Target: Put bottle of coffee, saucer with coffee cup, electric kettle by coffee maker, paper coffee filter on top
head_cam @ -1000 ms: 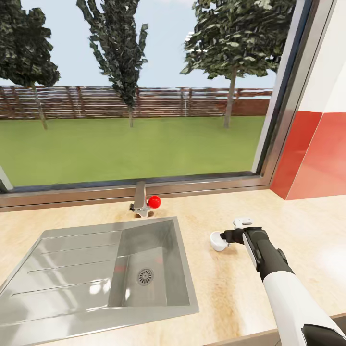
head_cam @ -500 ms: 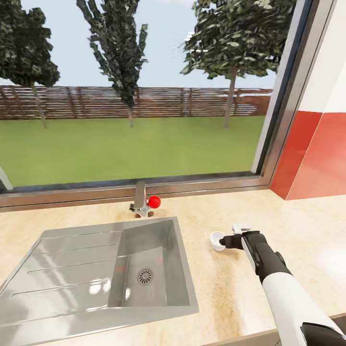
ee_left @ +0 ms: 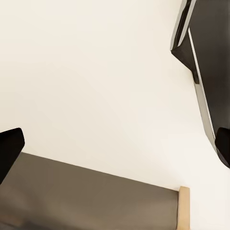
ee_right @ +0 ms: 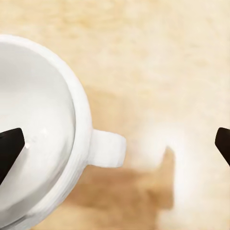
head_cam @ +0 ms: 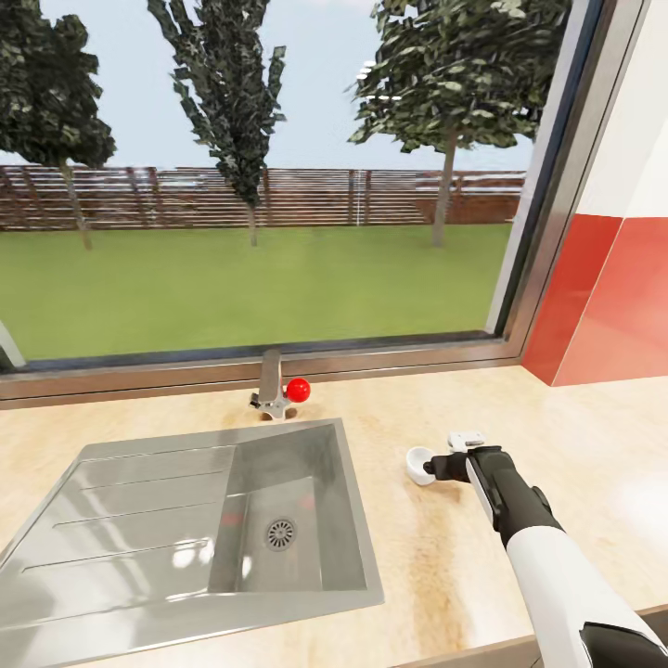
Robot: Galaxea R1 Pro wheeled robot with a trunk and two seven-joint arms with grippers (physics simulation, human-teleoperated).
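One coffee cup (head_cam: 419, 465) upright on tabletop (head_cam: 575, 436), right of sink (head_cam: 204, 520). Right hand (head_cam: 436, 467) low over cup, fingers wide apart, handle (ee_right: 108, 148) between them. Left hand (ee_left: 115, 148) also spread apart.

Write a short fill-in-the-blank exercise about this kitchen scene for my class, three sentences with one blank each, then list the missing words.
1. The white coffee cup stands on the countertop to the ____ of the sink, seen from the head view.
2. The knob beside the faucet is coloured ____.
3. The right pincer is ____, one fingertip over the cup's bowl, the other past its handle.

Missing words: right; red; open
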